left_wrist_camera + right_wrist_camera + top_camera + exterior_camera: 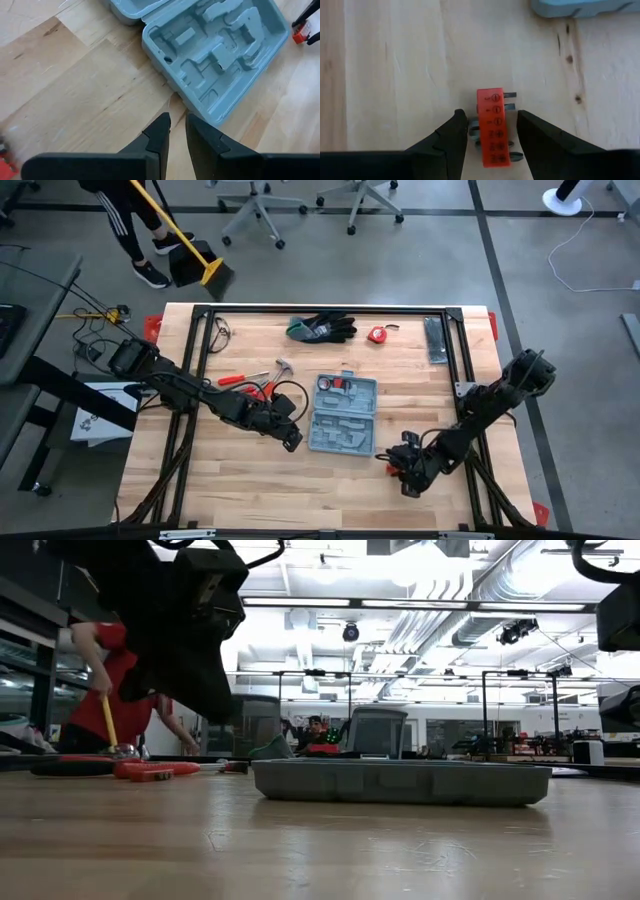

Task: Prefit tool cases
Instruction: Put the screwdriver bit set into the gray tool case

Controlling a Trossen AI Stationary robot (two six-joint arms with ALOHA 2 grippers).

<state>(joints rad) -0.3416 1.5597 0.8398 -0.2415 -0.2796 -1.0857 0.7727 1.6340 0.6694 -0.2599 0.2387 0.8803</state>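
The wooden table (240, 480) carries the grey-blue tool case (343, 414), lying open just ahead of the left gripper (177, 131), whose fingers are nearly together with only a thin gap and nothing in it. Well off to the case's other side, the right gripper (492, 131) stands spread around a small red bit holder (493, 127), its fingers apart from the holder's sides.

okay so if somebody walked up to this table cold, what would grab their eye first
Probably the grey-blue tool case lying open mid-table, its moulded recesses mostly bare. Next, the right gripper low over the near-right boards, its fingers open either side of a small red bit holder, while the left gripper hangs narrowly parted and empty just left of the case. Behind the table, a person sweeps with a yellow broom.
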